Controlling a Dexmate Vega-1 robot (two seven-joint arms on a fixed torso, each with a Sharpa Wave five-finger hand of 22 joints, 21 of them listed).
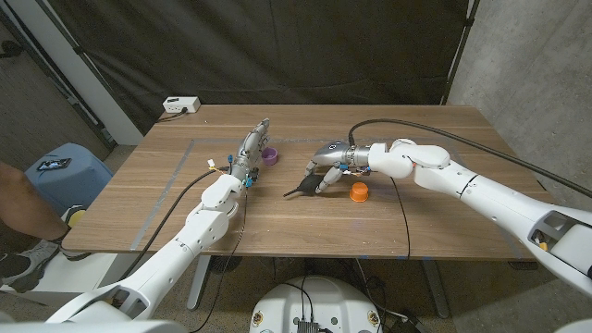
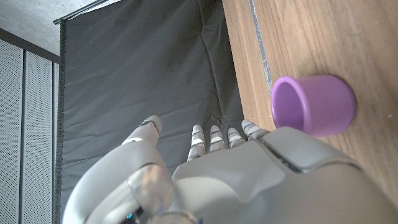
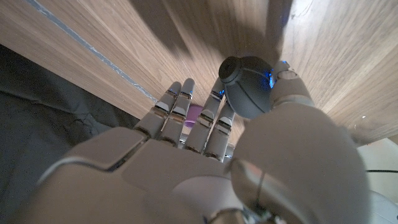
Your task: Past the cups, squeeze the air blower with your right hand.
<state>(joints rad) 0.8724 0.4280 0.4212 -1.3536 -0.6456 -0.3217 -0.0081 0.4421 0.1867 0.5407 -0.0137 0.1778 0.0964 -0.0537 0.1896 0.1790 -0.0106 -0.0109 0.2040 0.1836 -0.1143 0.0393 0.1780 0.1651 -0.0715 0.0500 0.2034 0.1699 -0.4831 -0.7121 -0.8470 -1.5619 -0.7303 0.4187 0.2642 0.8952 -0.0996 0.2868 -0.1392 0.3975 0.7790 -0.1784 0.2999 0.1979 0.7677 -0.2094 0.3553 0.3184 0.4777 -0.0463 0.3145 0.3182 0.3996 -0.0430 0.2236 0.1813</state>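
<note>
Wooden table (image 1: 444,208); right hand (image 1: 329,163) grasps the dark air blower (image 1: 302,189), bulb largely visible between its fingers and thumb, nozzle protruding. Left hand (image 1: 250,151) released, fingers straight, purple cup (image 1: 269,155) just beside. Orange cup (image 1: 359,191) near right hand; right wrist view shows the blower's rounded end against the thumb.

air blower (image 1: 302,190) between cups (image 1: 269,155), left of cup (image 1: 359,191)

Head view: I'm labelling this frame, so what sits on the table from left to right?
White power strip → left hand → purple cup → black air blower → right hand → orange cup.
</note>
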